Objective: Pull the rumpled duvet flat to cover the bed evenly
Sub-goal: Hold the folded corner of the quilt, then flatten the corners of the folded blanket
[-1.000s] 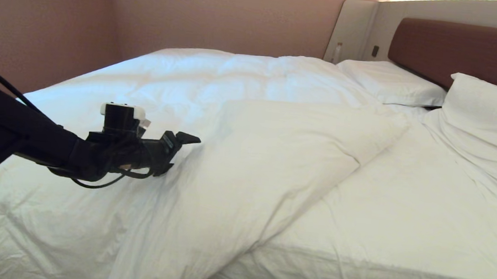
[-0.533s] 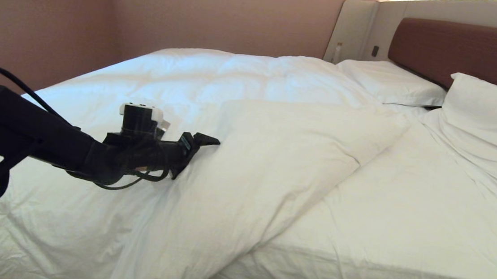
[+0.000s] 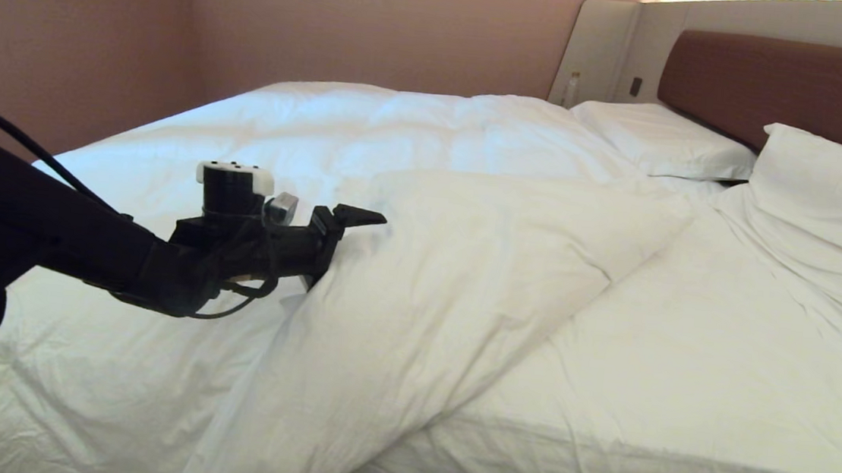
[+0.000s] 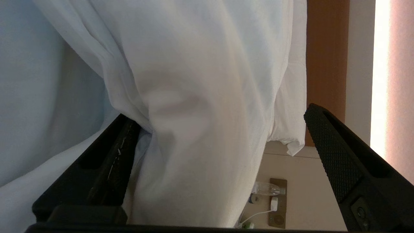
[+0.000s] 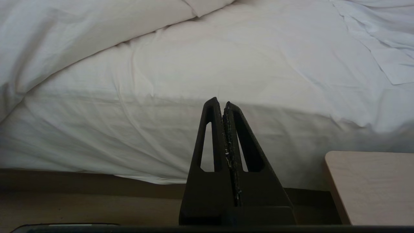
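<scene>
The duvet lies rumpled on the bed. Its near right part is folded back in a thick flap, leaving bare sheet on the right. My left gripper reaches in from the left at the flap's left edge, open and turned on its side. In the left wrist view the duvet fold bulges between the wide jaws of the left gripper; one finger touches the cloth and the other stands clear. The right gripper is shut and empty, low beside the mattress side.
Two white pillows lean at the brown headboard. A pink wall runs along the bed's far side. A small bottle stands by the panel. A tan table corner sits close to the right gripper.
My left gripper has advanced to the right into the flap's edge and rolled at the wrist. It stayed open. The duvet edge now bunches against it.
</scene>
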Controlling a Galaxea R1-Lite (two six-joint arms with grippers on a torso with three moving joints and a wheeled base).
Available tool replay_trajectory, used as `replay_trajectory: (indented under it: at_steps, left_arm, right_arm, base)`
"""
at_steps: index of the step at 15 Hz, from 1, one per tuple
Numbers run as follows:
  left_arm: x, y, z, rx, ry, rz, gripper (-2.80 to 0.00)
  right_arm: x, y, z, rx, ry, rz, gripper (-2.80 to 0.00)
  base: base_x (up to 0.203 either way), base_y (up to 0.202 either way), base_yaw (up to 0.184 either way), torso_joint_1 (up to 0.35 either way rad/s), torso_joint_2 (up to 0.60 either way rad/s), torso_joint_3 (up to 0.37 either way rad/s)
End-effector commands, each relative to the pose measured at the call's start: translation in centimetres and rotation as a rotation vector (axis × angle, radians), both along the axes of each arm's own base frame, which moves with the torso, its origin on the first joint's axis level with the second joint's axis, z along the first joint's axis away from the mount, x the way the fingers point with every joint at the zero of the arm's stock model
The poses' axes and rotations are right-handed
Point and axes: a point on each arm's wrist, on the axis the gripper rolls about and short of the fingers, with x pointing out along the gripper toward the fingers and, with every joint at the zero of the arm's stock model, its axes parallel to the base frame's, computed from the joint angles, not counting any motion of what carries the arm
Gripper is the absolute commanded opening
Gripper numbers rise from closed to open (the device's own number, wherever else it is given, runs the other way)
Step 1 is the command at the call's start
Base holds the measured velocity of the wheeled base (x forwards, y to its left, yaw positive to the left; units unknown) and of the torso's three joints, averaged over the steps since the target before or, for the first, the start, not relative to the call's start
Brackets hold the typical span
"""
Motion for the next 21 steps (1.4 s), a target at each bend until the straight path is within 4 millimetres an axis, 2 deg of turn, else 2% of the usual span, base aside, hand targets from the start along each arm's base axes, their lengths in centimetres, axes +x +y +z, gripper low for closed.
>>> replay_trajectory:
  at_steps: [1, 7, 10, 11, 19, 21]
  left_arm:
    - [-0.1, -0.1, 0.1, -0.005, 0.001, -0.005, 0.0]
    - [-0.8, -0.7, 0.3, -0.006, 0.003, -0.024, 0.0]
    - [-0.9, -1.9, -0.4, -0.004, 0.023, -0.051, 0.0]
    - [-0.9, -1.9, -0.5, -0.004, 0.026, -0.052, -2.8]
    - [-1.6, -2.4, -0.1, -0.001, 0.017, -0.068, -2.8]
    - [-3.4, -4.0, 1.7, -0.012, -0.026, -0.125, -2.8]
  right_arm:
    - [0.0, 0.0, 0.0, 0.0, 0.0, 0.0, -2.8]
    - [0.0, 0.0, 0.0, 0.0, 0.0, 0.0, -2.8]
    - [0.0, 0.0, 0.0, 0.0, 0.0, 0.0, -2.8]
    - [0.0, 0.0, 0.0, 0.0, 0.0, 0.0, -2.8]
    - [0.0, 0.0, 0.0, 0.0, 0.0, 0.0, -2.8]
    - [0.0, 0.0, 0.0, 0.0, 0.0, 0.0, -2.8]
  base:
    - [0.0, 0.0, 0.0, 0.0, 0.0, 0.0]
    - [0.0, 0.0, 0.0, 0.0, 0.0, 0.0]
    - [0.0, 0.0, 0.0, 0.0, 0.0, 0.0]
    - [0.0, 0.0, 0.0, 0.0, 0.0, 0.0]
    - [0.0, 0.0, 0.0, 0.0, 0.0, 0.0]
    - [0.0, 0.0, 0.0, 0.0, 0.0, 0.0]
